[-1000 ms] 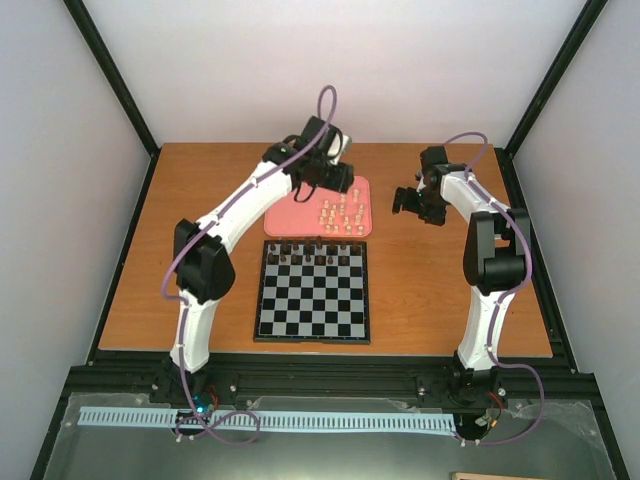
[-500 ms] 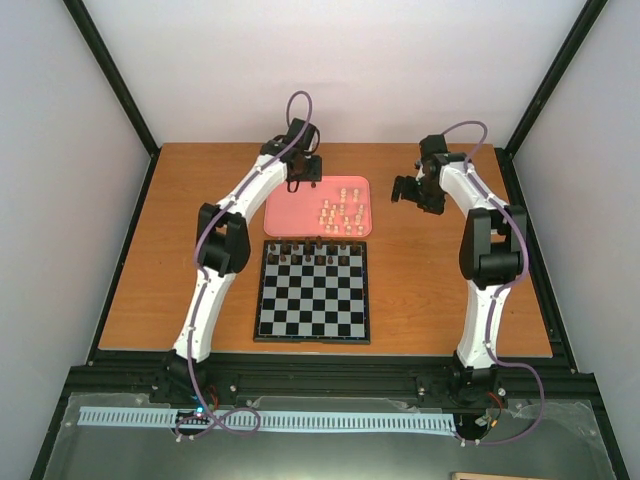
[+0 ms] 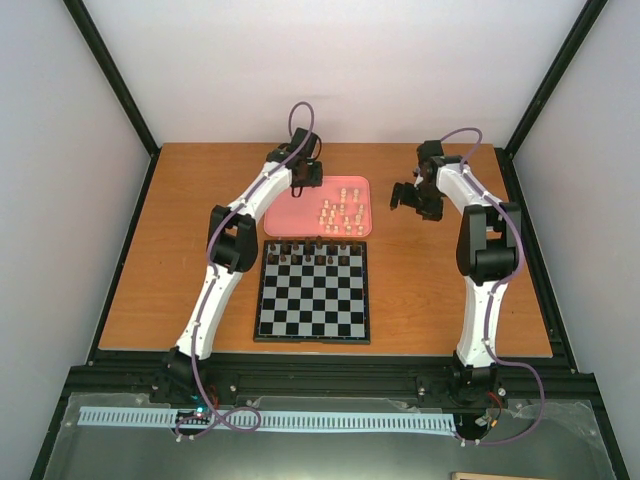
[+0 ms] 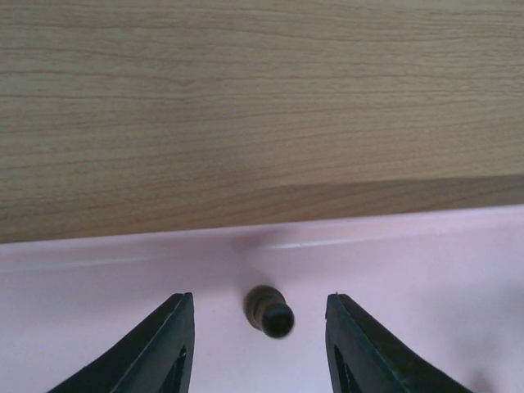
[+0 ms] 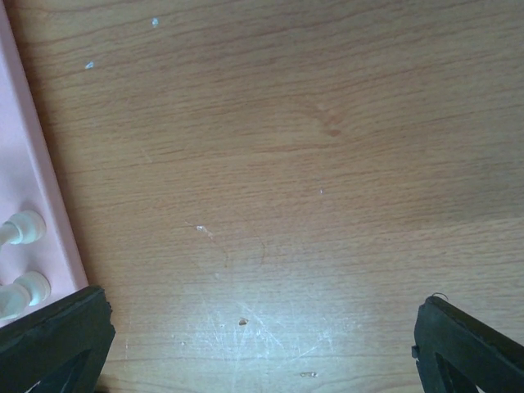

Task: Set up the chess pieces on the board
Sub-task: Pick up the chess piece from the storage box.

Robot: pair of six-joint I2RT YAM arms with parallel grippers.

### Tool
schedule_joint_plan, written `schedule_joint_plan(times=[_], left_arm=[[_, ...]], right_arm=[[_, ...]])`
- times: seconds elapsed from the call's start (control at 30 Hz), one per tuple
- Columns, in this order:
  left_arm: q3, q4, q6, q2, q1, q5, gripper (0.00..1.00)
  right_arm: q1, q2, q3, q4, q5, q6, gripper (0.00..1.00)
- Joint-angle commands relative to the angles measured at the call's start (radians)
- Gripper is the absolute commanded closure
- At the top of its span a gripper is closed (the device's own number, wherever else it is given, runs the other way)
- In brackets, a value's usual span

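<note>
In the left wrist view a small dark chess piece (image 4: 271, 312) stands on the pink tray (image 4: 426, 270) near its far rim. My left gripper (image 4: 259, 298) is open around it, and neither of its black fingers (image 4: 168, 348) touches it. From above, the left gripper (image 3: 307, 181) hangs over the middle of the tray's far edge. Several cream pieces (image 3: 341, 211) stand on the tray (image 3: 290, 215). A row of dark pieces (image 3: 315, 251) lines the far edge of the board (image 3: 313, 300). My right gripper (image 3: 401, 197) is open over bare wood, right of the tray.
The right wrist view shows scratched wooden table (image 5: 286, 164), the tray's rim (image 5: 37, 172) at the left and two cream pieces (image 5: 21, 229) inside it. Black frame posts (image 3: 125, 95) and white walls surround the table.
My left gripper has swung left from over the right part of the tray's far edge to near its middle, and the arm has straightened. The right gripper has barely moved.
</note>
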State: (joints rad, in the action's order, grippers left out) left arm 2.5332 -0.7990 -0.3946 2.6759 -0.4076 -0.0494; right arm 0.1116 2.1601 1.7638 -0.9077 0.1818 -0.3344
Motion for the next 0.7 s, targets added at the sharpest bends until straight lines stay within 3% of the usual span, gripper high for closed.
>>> schedule_joint_plan(times=[0.0, 0.23, 0.57, 0.67], left_arm=[[0.064, 0.038, -0.018, 0.030, 0.018, 0.003, 0.55], [0.068, 0.052, -0.026, 0.050, 0.018, 0.029, 0.65], [0.059, 0.084, -0.023, 0.069, 0.019, 0.072, 0.68], [0.057, 0.091, -0.023, 0.078, 0.019, 0.079, 0.74]], right_arm=[[-0.006, 0.028, 0.043, -0.024, 0.009, -0.022, 0.00], [-0.006, 0.037, 0.067, -0.042, 0.001, -0.017, 0.00], [-0.006, 0.041, 0.068, -0.042, 0.003, -0.012, 0.00], [-0.005, 0.044, 0.072, -0.043, 0.008, -0.013, 0.00]])
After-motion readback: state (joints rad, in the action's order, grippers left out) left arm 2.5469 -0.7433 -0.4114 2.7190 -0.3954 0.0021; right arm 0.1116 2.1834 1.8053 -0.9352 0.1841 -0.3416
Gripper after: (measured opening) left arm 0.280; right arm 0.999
